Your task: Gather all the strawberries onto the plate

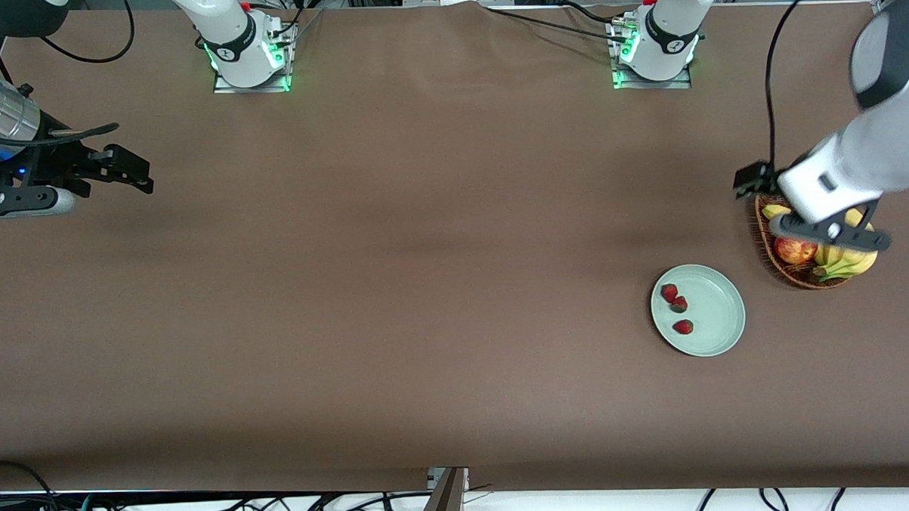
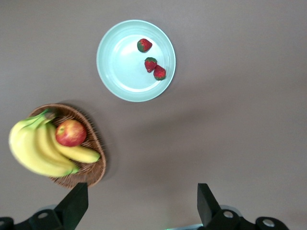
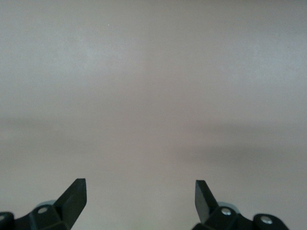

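Three strawberries (image 1: 669, 292) (image 1: 678, 304) (image 1: 683, 327) lie on the pale mint-green plate (image 1: 719, 310), close together on the side toward the right arm's end. The left wrist view shows the same plate (image 2: 122, 72) with the berries (image 2: 144, 45) (image 2: 150, 63) (image 2: 159, 73) on it. My left gripper (image 1: 830, 233) hangs open and empty in the air over the wicker basket, its fingers (image 2: 76, 203) spread wide. My right gripper (image 1: 135, 172) waits open and empty over bare table at the right arm's end, and its wrist view shows its gripper (image 3: 140, 199) above plain brown tabletop.
A brown wicker basket (image 1: 766, 248) beside the plate, toward the left arm's end, holds a red apple (image 1: 794, 251) and a bunch of bananas (image 1: 848, 263). The left wrist view shows the basket (image 2: 93, 167), apple (image 2: 70, 132) and bananas (image 2: 36, 148). Cables hang along the table's near edge.
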`<action>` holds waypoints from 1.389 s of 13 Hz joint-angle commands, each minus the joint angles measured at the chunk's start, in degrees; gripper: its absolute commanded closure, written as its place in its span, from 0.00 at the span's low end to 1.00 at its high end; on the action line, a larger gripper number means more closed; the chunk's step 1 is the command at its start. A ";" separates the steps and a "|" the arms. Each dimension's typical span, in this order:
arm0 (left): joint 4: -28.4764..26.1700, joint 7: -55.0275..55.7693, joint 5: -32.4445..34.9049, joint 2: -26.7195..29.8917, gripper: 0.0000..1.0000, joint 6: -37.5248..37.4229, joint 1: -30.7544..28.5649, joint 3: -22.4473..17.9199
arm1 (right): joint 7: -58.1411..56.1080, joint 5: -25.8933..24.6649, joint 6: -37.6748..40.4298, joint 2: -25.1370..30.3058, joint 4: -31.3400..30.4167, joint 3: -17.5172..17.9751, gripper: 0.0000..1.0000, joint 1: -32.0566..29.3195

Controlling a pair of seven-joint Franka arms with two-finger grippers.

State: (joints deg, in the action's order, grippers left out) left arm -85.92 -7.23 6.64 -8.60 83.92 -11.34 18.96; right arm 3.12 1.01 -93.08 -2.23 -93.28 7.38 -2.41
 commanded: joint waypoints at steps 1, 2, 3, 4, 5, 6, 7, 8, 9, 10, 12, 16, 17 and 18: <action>-2.58 0.55 -1.63 5.94 0.00 0.36 2.61 -4.16 | -0.14 -1.88 0.27 -3.13 4.24 -0.26 0.00 0.91; -4.33 0.90 -1.72 7.00 0.00 3.24 9.69 -12.46 | -0.57 -2.06 0.27 -3.39 4.42 -0.26 0.00 0.83; -7.22 0.81 -3.55 7.62 0.00 6.05 10.63 -14.46 | -0.66 -2.41 -0.17 -3.39 4.42 -0.26 0.00 0.83; -9.77 1.16 -7.57 9.54 0.00 8.61 9.85 -14.65 | -0.05 -2.85 -0.52 -3.57 4.42 -0.26 0.00 0.83; -13.80 1.16 -8.39 12.26 0.00 12.37 9.85 -14.83 | -0.05 -2.42 -1.13 -3.92 4.60 -0.26 0.00 0.74; -15.58 1.16 -8.40 13.24 0.00 14.67 9.67 -14.75 | 0.04 -2.33 -1.66 -4.10 4.69 -0.26 0.00 0.74; -15.42 1.77 -8.40 12.91 0.00 14.70 9.24 -14.83 | 0.04 -2.33 -1.84 -4.45 4.69 -0.26 0.00 0.74; -15.16 2.04 -8.32 12.64 0.00 14.61 8.80 -14.83 | 0.04 -2.33 -1.84 -4.62 4.69 -0.26 0.00 0.74; -14.98 2.04 -8.14 12.12 0.00 14.17 8.79 -15.01 | 0.04 -2.24 -1.84 -4.71 4.69 -0.35 0.00 0.74; -14.54 1.95 -8.05 11.94 0.00 13.82 8.79 -15.10 | 0.13 -2.24 -1.76 -4.71 4.69 -0.35 0.00 0.65; -14.45 1.95 -8.05 11.85 0.00 13.73 8.79 -15.45 | 0.13 -2.24 -1.58 -4.62 4.69 -0.35 0.00 0.74; -14.10 1.95 -8.05 11.41 0.00 12.32 8.62 -15.53 | 0.13 -2.24 -1.40 -4.62 4.69 -0.26 0.00 0.83; -13.93 1.95 -7.96 11.41 0.00 12.32 8.62 -15.45 | 0.13 -2.15 -1.40 -4.62 4.69 -0.26 0.00 0.83; -13.40 1.87 -7.96 11.32 0.00 12.15 8.62 -15.53 | 0.13 -2.15 -1.32 -4.54 4.69 -0.17 0.00 0.83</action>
State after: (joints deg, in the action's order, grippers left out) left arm -99.27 -5.50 -0.60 1.97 96.66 -2.62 3.66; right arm 3.14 -0.70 -95.15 -6.48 -89.88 7.36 -2.03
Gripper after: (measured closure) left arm 0.000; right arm 0.000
